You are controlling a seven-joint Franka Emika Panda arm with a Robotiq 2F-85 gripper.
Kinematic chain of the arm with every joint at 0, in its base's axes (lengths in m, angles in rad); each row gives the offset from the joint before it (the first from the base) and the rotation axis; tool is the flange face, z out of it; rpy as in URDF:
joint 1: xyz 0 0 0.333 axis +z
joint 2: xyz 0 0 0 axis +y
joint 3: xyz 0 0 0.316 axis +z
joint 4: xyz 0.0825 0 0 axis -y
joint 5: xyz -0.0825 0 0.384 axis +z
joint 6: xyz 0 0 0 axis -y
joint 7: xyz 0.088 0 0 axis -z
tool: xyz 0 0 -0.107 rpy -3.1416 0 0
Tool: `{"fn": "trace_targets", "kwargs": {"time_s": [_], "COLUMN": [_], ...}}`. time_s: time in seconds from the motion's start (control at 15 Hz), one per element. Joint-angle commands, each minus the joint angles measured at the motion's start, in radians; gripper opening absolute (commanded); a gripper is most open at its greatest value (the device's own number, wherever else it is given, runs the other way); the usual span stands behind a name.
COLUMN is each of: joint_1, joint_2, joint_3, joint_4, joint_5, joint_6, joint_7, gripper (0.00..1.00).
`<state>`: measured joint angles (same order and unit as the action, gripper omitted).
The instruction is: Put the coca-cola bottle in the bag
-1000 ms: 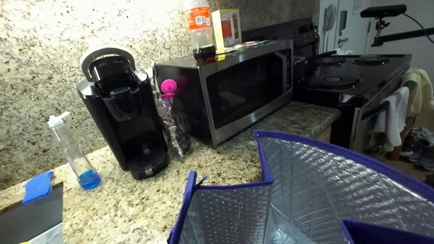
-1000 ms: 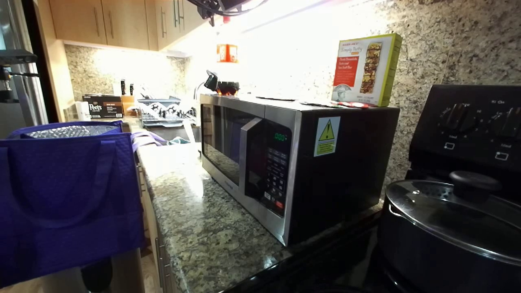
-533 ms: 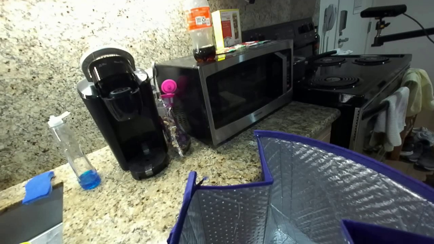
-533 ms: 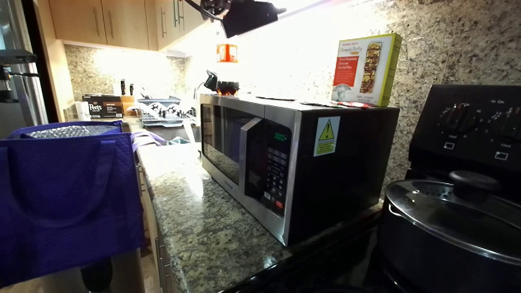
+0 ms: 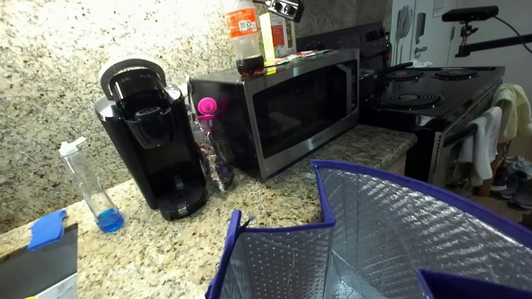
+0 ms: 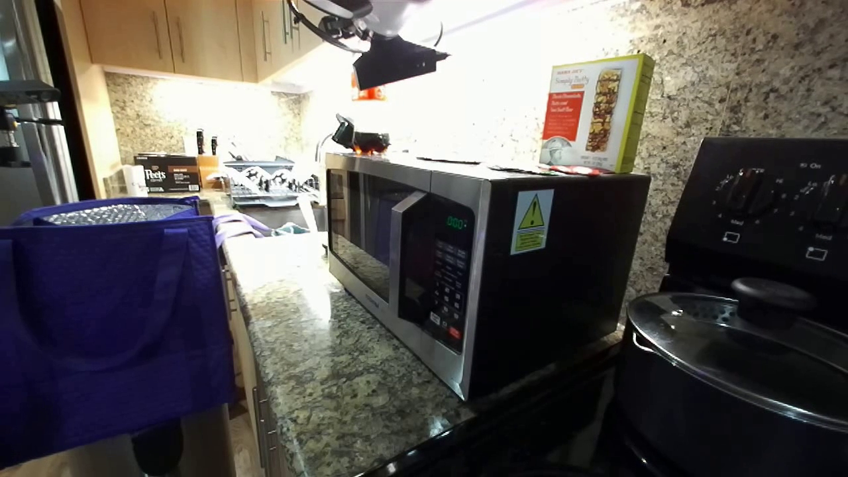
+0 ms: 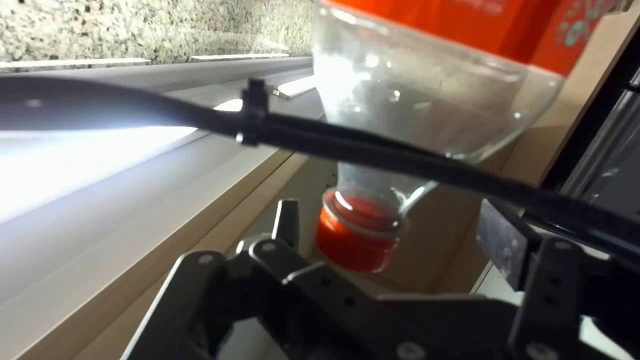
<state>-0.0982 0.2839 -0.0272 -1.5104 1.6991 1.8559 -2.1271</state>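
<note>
The coca-cola bottle stands on the front corner of the microwave in both exterior views [image 5: 246,43] [image 6: 371,142]; it has an orange label and little dark cola. Its top is cut off or hidden there by the wrist hardware. In the wrist view its neck and red cap [image 7: 357,237] point down the picture. My gripper [image 7: 395,235] is open, with the cap between its fingers, nearer the left finger and apart from both. The gripper fingers do not show clearly in the exterior views. The blue bag [image 5: 390,178] is open, its silver lining showing; it also shows from outside [image 6: 119,318].
The bottle stands on the microwave [image 5: 303,104]. A snack carton [image 6: 593,116] stands behind it there. A coffee maker [image 5: 153,137], a pink-topped bottle [image 5: 207,107] and a spray-type clear bottle [image 5: 93,187] stand on the counter. A lidded pot [image 6: 735,371] is on the stove.
The wrist camera has come down into view beside the bottle. The dark wrist hardware has lowered in front of the bottle's label. The bottle seems to have shifted very slightly.
</note>
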Motion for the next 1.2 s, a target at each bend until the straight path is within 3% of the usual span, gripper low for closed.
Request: {"fn": "trace_targets", "kwargs": {"time_s": [0.0,0.33,0.4,0.53,0.87,1.13], "joint_1": [0.005,0.011,0.011,0.009,0.006,0.006], "joint_2": [-0.005,-0.011,-0.011,-0.012,-0.008,0.0], "joint_3": [0.0,-0.002,-0.003,-0.004,-0.01,-0.012], "joint_4": [-0.008,-0.019,-0.021,-0.023,-0.022,-0.018], "joint_5": [0.037,0.055,0.057,0.064,0.079,0.101], "joint_6": [-0.013,-0.007,-0.006,-0.005,-0.007,-0.014], "joint_7": [0.015,0.009,0.005,0.003,0.006,0.013], "gripper": [0.6,0.26,0.7,0.68,0.98,1.0]}}
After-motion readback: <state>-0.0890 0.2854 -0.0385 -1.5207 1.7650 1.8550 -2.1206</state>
